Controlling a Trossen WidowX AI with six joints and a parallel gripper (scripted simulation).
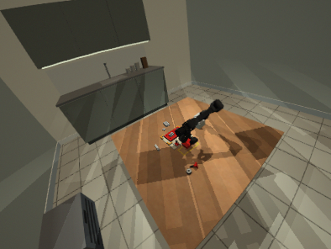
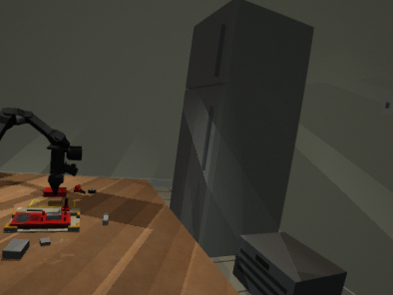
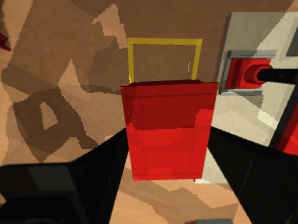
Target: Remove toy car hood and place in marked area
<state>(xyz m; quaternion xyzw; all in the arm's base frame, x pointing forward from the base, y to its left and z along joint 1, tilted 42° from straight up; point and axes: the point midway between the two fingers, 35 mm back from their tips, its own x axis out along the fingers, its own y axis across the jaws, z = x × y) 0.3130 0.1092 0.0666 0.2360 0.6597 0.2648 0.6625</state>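
Note:
The hood [image 3: 167,155] [image 2: 48,191] is a flat red panel. My gripper [image 3: 165,130] [image 2: 55,192] is shut on it, one black finger at each long side, and holds it above the table. The marked area is a yellow outline [image 3: 165,41] [image 2: 33,202]. In the wrist view its far edge shows beyond the hood, and the hood hides its near part. The toy car [image 2: 50,219] [image 1: 168,137] [image 3: 236,120] is red on a pale base, beside the marked area. In the wrist view the hood overlaps the base's near corner.
A red part with a black stem [image 3: 247,75] stands up on the car's base, close to the right finger. Another red part [image 1: 195,165] [image 2: 78,188] and a grey ring [image 1: 188,172] [image 2: 92,191] lie apart. A grey block [image 2: 16,248] [image 1: 166,124] and small grey pieces lie around the car.

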